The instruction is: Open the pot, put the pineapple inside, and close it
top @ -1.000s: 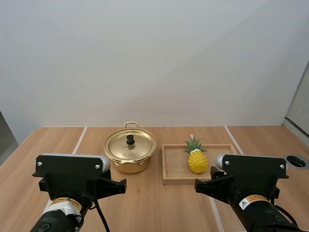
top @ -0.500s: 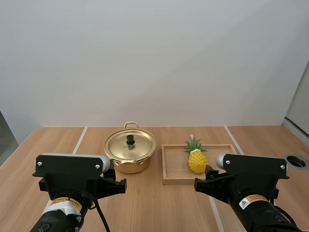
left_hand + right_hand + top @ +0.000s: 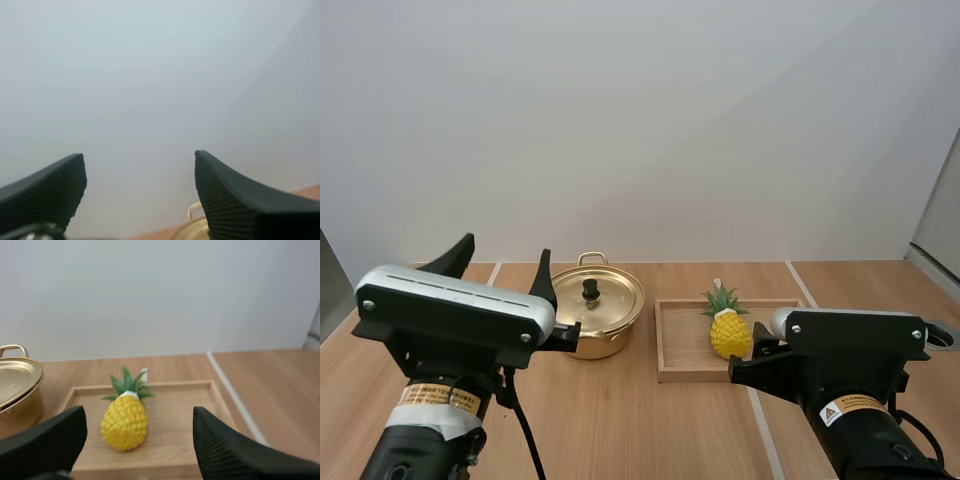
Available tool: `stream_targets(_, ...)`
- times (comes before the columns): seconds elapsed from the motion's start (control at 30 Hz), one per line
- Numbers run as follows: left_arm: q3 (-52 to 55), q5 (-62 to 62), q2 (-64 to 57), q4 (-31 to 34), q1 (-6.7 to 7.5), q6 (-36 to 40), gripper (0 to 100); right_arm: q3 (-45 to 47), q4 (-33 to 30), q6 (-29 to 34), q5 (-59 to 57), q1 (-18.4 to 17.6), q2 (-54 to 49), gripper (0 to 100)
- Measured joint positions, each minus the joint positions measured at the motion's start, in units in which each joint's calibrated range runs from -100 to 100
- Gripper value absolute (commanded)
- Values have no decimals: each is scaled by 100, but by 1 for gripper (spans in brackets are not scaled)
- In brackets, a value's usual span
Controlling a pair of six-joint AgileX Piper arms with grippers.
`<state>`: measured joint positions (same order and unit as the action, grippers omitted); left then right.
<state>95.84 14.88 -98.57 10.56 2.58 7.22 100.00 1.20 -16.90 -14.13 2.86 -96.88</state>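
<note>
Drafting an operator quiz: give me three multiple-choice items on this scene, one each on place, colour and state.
1. The pineapple is: A in the pot; B on the tray; C on the lid.
2. The pot is: A gold; B red; C blue.
3. The lid is: A on the pot; B on the tray; C beside the pineapple.
B: it stands on the tray's floor, beside the pot. A: it shines gold all over. A: the lid caps the pot, knob up.
</note>
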Motion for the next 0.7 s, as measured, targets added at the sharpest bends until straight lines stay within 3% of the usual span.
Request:
stream_targets(0.23, -1150, -823, -8, 173, 0, -572, 100, 0, -1984, 0, 1780, 0, 0, 100)
stream_targets(0.33, -1426, -1144, -8, 186, 0, -609, 100, 0, -2481, 0, 2384, 0, 0, 100)
stream_targets(0.53, -1772, -2258, -8, 39, 0, -502, 100, -55, -2680, 0, 2863, 0, 0, 100)
stream_targets(0.7, -1956, -2965, -8, -369, 0, -386, 100, -763, -2672, 0, 2520, 0, -5, 100)
